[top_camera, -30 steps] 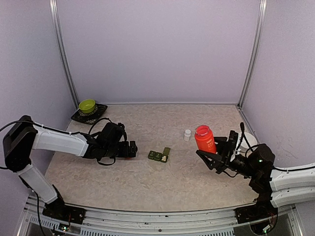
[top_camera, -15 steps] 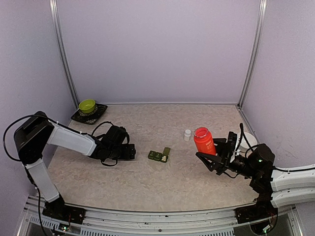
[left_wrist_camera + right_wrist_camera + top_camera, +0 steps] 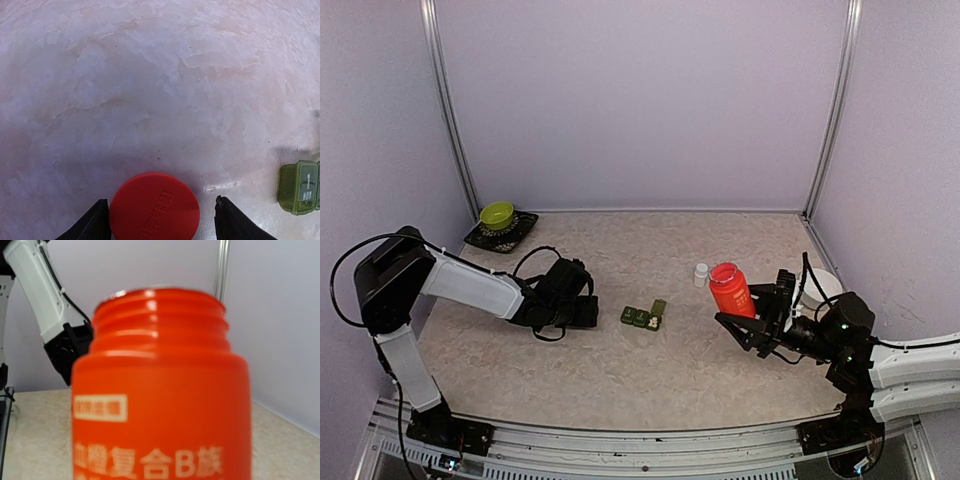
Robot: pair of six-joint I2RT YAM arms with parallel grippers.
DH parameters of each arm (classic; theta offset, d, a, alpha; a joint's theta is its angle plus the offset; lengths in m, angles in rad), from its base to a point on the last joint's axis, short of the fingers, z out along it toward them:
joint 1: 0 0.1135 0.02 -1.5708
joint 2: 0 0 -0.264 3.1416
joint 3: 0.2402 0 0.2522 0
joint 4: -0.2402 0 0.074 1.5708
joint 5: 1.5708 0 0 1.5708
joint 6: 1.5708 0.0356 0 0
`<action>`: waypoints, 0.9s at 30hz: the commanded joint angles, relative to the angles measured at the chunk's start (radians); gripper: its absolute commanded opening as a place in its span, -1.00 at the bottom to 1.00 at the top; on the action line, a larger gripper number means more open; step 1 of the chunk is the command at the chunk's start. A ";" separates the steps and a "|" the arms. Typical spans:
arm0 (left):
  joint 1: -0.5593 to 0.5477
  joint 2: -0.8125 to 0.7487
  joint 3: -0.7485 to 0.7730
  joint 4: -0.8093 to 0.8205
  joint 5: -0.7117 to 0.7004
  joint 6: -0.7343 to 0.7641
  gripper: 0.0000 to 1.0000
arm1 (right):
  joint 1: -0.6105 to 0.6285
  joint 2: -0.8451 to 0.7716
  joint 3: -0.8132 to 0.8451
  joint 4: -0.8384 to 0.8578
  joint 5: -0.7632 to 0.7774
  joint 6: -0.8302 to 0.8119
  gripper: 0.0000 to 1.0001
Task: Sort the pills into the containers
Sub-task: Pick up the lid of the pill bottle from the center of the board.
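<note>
The containers (image 3: 641, 317), a short dark green strip with one lid standing open, lie mid-table; the left wrist view catches one end of the containers (image 3: 298, 186) at its right edge. My left gripper (image 3: 585, 312) lies low just left of them. It is open around a flat red cap (image 3: 154, 206) on the table, the left finger against the cap and the right finger apart from it. My right gripper (image 3: 752, 312) is shut on the uncapped red bottle (image 3: 731, 288), held tilted above the table. That red bottle (image 3: 162, 390) fills the right wrist view and hides the fingers. White pills show in the open compartment.
A tiny white bottle (image 3: 701, 274) stands just left of the red bottle. A green bowl (image 3: 497, 214) sits on a dark tray (image 3: 480, 238) at the back left corner. A white round object (image 3: 826, 284) lies behind my right arm. Lilac walls enclose the table.
My left gripper's fingers have narrowed around the red cap and the left arm has edged right. My right arm has shifted the red bottle slightly left and down.
</note>
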 commanded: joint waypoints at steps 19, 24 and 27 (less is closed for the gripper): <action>-0.022 0.034 0.040 -0.040 -0.055 0.019 0.20 | -0.008 0.005 0.054 -0.048 0.022 -0.010 -1.00; -0.027 0.030 0.043 -0.039 -0.070 0.021 0.20 | -0.007 0.009 0.051 -0.049 0.025 -0.009 -1.00; -0.031 0.029 0.043 -0.039 -0.075 0.020 0.23 | -0.009 0.007 0.049 -0.050 0.026 -0.007 -1.00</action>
